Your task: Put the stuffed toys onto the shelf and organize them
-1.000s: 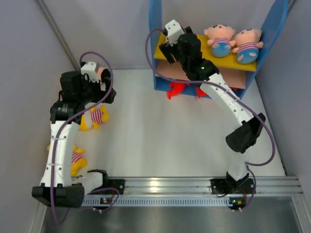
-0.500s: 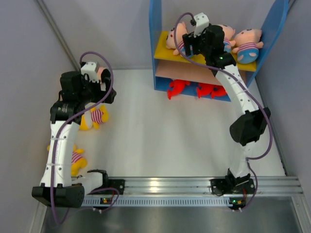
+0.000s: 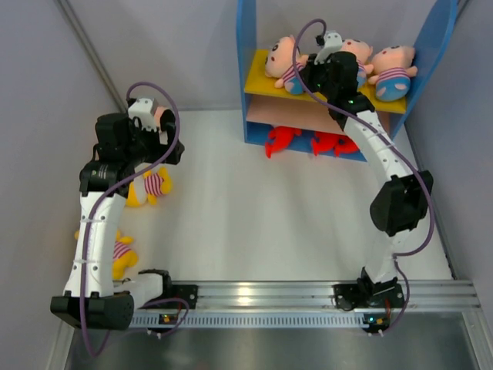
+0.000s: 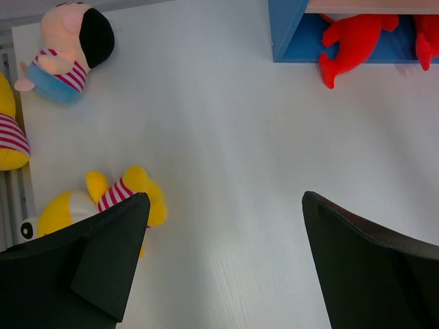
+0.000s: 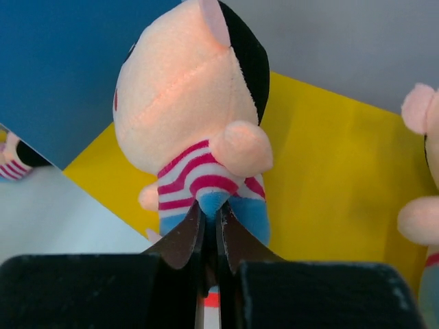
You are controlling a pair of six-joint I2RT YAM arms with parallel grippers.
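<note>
Pinching a boy doll [image 5: 192,116] by its blue shorts, the right pincer [image 5: 209,221] has its fingers pressed together on the cloth. The doll's long axis runs straight away from the pincer, head farthest, over the left end of the shelf's [image 3: 435,38] yellow board [image 5: 329,171]. Whether it already rests on the board cannot be told. The blue side panel [image 5: 55,68] stands just beyond and left of the pincer. A second doll [image 5: 422,116] sits to the pincer's right, with a third doll [image 3: 393,71] past that. The release seems to call for setting the doll down between panel and neighbour, nudging neither. Red sharks [image 3: 281,141] lie on the base below. The left pincer [image 4: 223,205] hangs spread and empty above the bench [image 4: 226,123]. A yellow figure [image 4: 123,199] lies just beside one of its fingers, and a loose doll [image 4: 68,41] lies farther ahead on that side.
</note>
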